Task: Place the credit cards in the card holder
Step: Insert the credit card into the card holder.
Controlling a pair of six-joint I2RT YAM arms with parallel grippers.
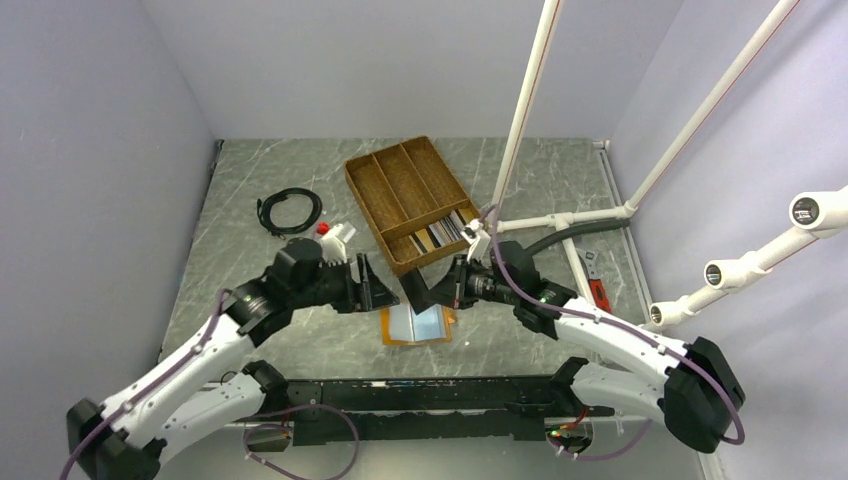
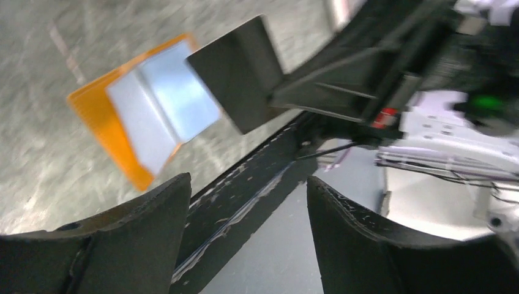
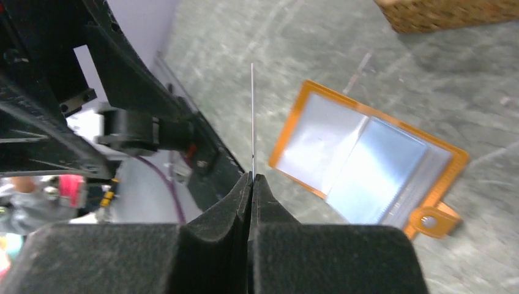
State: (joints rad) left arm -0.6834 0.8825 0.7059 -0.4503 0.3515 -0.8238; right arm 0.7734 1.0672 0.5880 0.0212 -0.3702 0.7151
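Dark card: pinched edge-on by right fingers.
Left fingers: spread, empty.
Advice: angle card slowly into card holder pocket.

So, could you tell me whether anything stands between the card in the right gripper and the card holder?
Nothing visible does. The dark card, pinched in the right gripper, is close to the open card holder; the left gripper stands open beside the card.
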